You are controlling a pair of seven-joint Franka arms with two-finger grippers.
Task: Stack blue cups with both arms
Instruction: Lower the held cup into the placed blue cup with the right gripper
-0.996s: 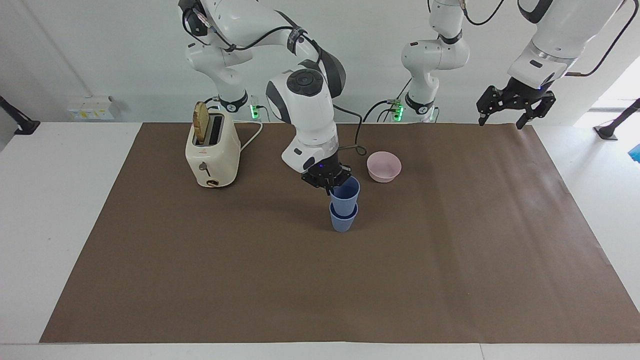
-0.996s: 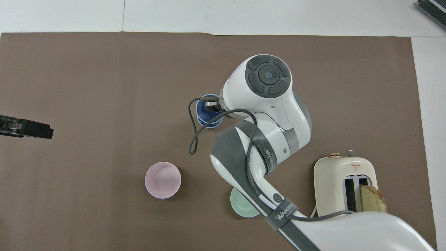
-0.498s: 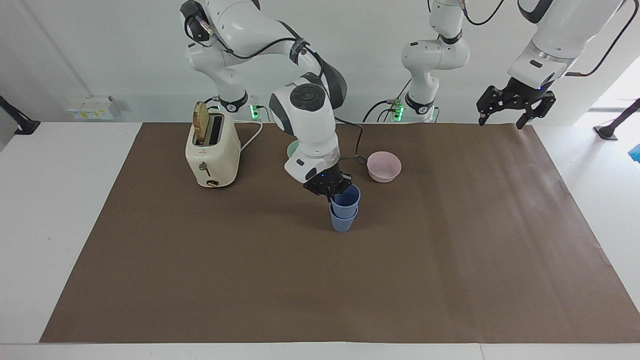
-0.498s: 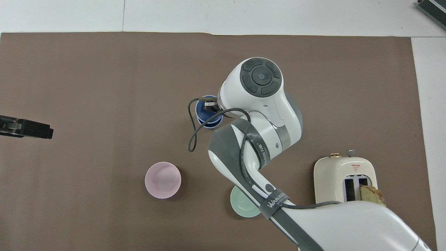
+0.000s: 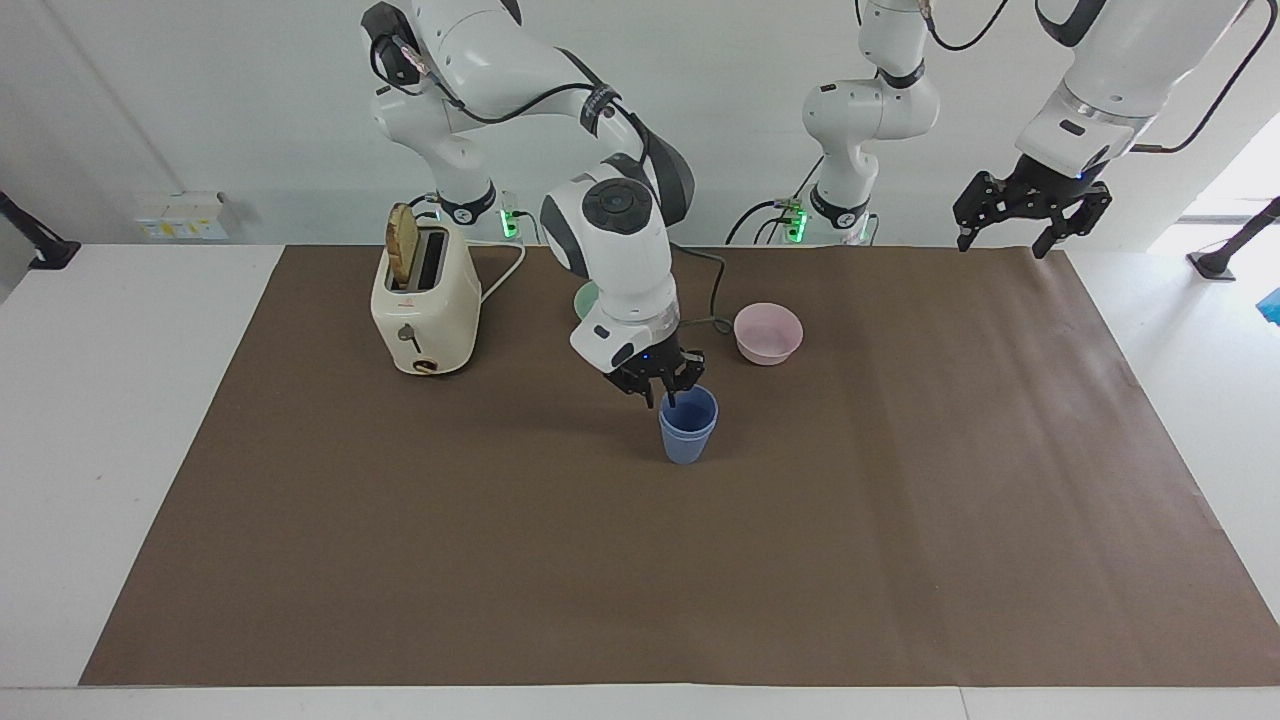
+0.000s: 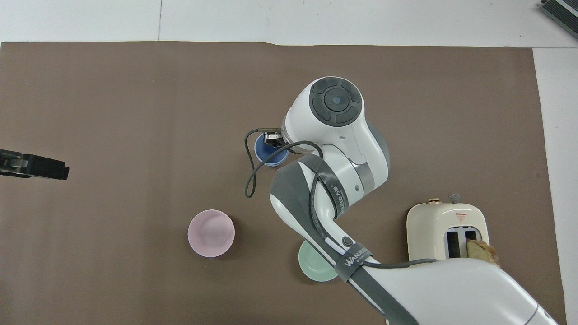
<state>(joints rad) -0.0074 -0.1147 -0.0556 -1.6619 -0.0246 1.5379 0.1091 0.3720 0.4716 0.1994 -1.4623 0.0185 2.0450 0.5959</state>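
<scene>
Facing view: toaster (image 5: pixel 425 300), then right gripper (image 5: pixel 668 392) at the rim of the nested blue cups (image 5: pixel 688 425) mid-mat, fingers slightly apart, one inside. Pink bowl (image 5: pixel 768 332) next. Left gripper (image 5: pixel 1030 215) waits spread wide above the mat's side edge.

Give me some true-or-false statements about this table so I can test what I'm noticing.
1. The blue cups stand nested as one stack. True.
2. The toaster holds no bread. False: a slice sticks up from one slot.
3. The right gripper is at the stack's rim. True.
4. The left gripper is over the pink bowl. False: it hangs raised at its own end of the table.
</scene>
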